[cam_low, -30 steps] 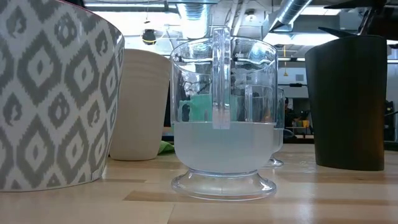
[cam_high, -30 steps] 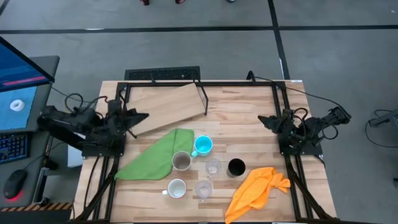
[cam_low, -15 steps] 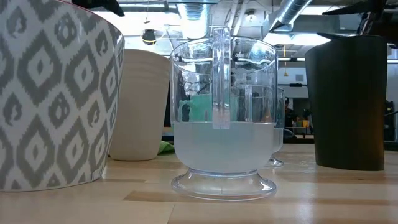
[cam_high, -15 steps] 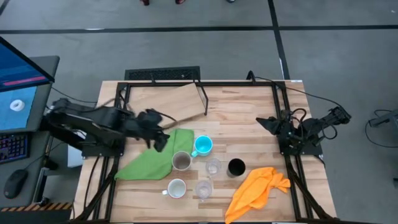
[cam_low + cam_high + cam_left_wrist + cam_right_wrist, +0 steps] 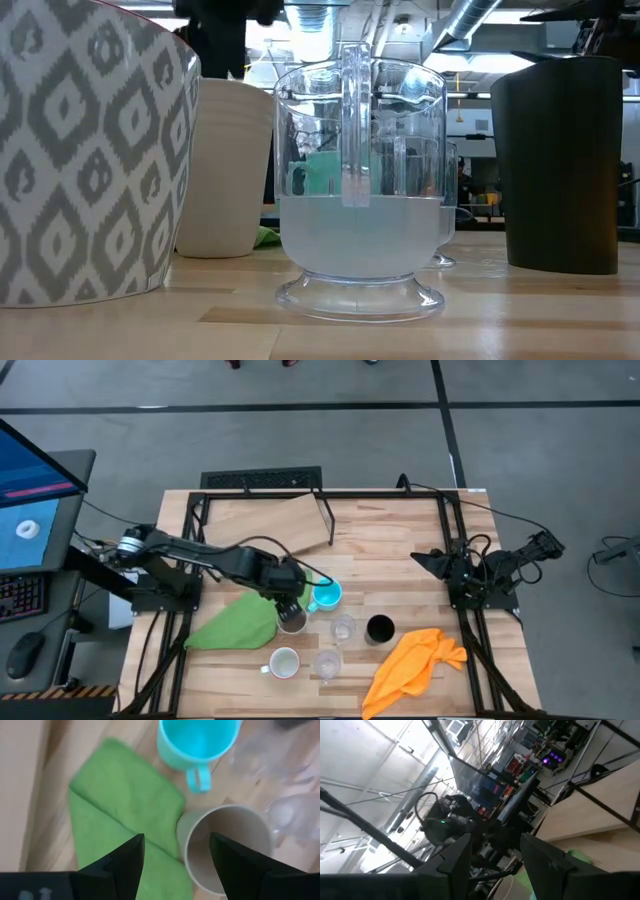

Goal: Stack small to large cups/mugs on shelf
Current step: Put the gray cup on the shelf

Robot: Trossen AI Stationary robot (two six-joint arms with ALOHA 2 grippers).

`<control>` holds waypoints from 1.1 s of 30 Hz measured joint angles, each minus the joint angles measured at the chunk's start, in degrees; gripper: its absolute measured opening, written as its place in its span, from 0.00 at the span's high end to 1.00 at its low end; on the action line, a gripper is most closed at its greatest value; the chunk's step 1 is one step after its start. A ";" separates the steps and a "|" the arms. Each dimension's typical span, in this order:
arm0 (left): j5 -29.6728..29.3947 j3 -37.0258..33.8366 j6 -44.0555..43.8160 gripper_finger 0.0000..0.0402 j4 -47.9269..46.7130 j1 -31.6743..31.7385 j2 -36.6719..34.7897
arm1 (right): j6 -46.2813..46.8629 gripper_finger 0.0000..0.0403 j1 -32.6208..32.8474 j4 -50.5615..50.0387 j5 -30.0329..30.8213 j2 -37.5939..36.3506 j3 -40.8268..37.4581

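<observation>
Right now I have the left gripper (image 5: 290,596) stretched out from the left edge of the bench (image 5: 400,540) to the middle, hanging over the grey-beige cup (image 5: 291,620); its fingers (image 5: 125,862) stand wide apart, with one over the green cloth (image 5: 120,815) and the other over the cup's rim, and they hold nothing. From the left wrist I see the bright blue mug (image 5: 195,740) just beyond that cup, its handle pointing towards it, and the two clear glasses (image 5: 295,810) blurred off to one side. From above, the blue mug sits just beside the grey-beige cup, the glasses (image 5: 343,627) stand one behind the other towards the front edge, the white mug (image 5: 284,661) is near the front edge beside the nearer glass, and the black cup (image 5: 379,628) stands between the glasses and the orange cloth (image 5: 415,665) at the front right. My shelf (image 5: 270,532) slopes at the back left of the bench, with no cup on it. I keep the right gripper (image 5: 425,557) parked at the right edge, fingers apart and empty
</observation>
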 joint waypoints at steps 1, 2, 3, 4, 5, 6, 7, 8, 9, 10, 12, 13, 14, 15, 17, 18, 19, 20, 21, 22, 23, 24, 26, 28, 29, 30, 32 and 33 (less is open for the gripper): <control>0.01 0.00 0.02 0.47 -0.47 0.02 0.90 | 0.01 0.52 0.02 -0.16 -0.08 0.01 0.02; 0.02 0.00 0.23 0.47 -0.99 0.02 1.66 | 0.02 0.52 0.00 -0.40 -0.10 0.00 0.03; 0.05 0.00 0.63 0.47 -1.35 0.02 2.24 | 0.02 0.52 0.00 -0.61 -0.09 0.00 0.03; 0.47 0.00 1.09 0.47 -1.45 0.02 2.62 | 0.02 0.52 0.00 -0.70 -0.11 0.00 0.03; 0.73 0.00 1.44 0.47 -1.49 0.02 2.91 | 0.02 0.52 0.02 -0.78 -0.12 0.00 0.03; 0.91 -0.02 1.75 0.47 -1.51 -0.01 3.03 | 0.02 0.52 0.00 -0.87 -0.14 0.00 0.03; 0.98 -0.16 2.21 0.47 -1.46 -0.11 3.04 | 0.02 0.52 0.02 -1.01 -0.14 0.02 0.03; 0.95 -0.26 2.56 0.47 -1.51 -0.13 3.04 | 0.02 0.52 0.02 -1.00 -0.16 0.00 0.03; 0.75 -0.39 2.76 0.47 -1.51 -0.13 3.04 | 0.02 0.52 0.01 -1.09 -0.18 0.01 0.03; 0.57 -0.56 2.82 0.47 -1.49 -0.15 3.04 | 0.02 0.52 0.02 -1.21 -0.23 0.01 0.03; 0.57 -1.06 2.90 0.47 -1.65 -0.15 3.04 | -0.01 0.52 0.02 -1.23 -0.25 0.02 0.03; 0.66 -1.28 3.37 0.48 -1.54 -0.13 3.04 | -0.10 0.52 0.02 -1.23 -0.25 0.01 0.03; 1.13 -1.50 4.02 0.50 -1.09 -0.13 3.04 | -0.29 0.52 0.01 -1.23 -0.25 0.01 0.03; 1.71 -1.79 4.39 0.52 -0.34 -0.13 3.04 | -0.33 0.52 0.02 -1.23 -0.26 0.00 0.03; 2.14 -2.10 4.46 0.56 0.91 -0.13 3.04 | -0.44 0.52 0.00 -1.23 -0.25 0.00 0.03; 1.84 -2.12 4.38 0.58 1.27 -0.13 3.04 | -0.46 0.52 0.02 -1.23 -0.28 0.00 0.03; 1.26 -2.10 4.04 0.61 1.39 -0.07 3.04 | -0.48 0.52 0.02 -1.25 -0.28 0.00 0.03; 0.94 -2.10 4.00 0.63 1.33 -0.01 3.04 | -0.48 0.52 0.01 -1.25 -0.27 0.02 0.03; 0.95 -2.10 4.25 0.66 1.26 0.06 3.04 | -0.48 0.52 0.01 -1.27 -0.27 0.01 0.03; 0.95 -2.10 4.82 0.68 1.31 0.09 3.04 | -0.48 0.52 0.02 -1.27 -0.28 0.00 0.03; 0.96 -2.10 5.22 0.70 1.35 0.09 3.06 | -0.48 0.52 0.01 -1.26 -0.26 0.00 0.03; 0.90 -2.07 5.56 0.72 1.46 0.09 3.48 | -0.48 0.52 0.02 -1.27 -0.28 0.00 0.03; 0.93 -2.12 5.79 0.76 1.69 0.09 4.07 | -0.48 0.52 0.02 -1.27 -0.28 0.02 0.03; 0.95 -2.14 5.80 0.79 1.18 0.09 4.01 | -0.48 0.52 0.02 -1.29 -0.28 0.00 0.05; 0.95 -2.02 5.81 0.81 1.82 0.07 4.35 | -0.48 0.52 0.01 -1.41 -0.28 0.00 0.04; 1.02 -2.00 5.83 0.82 2.43 0.07 4.66 | -0.48 0.52 0.00 -1.44 -0.28 0.02 0.05; 1.51 -2.16 5.95 0.84 2.01 0.09 4.99 | -0.48 0.52 0.01 -1.49 -0.28 0.00 0.05; 2.09 -2.14 5.92 0.84 2.00 0.07 4.99 | -0.48 0.52 0.01 -1.71 -0.28 0.01 0.05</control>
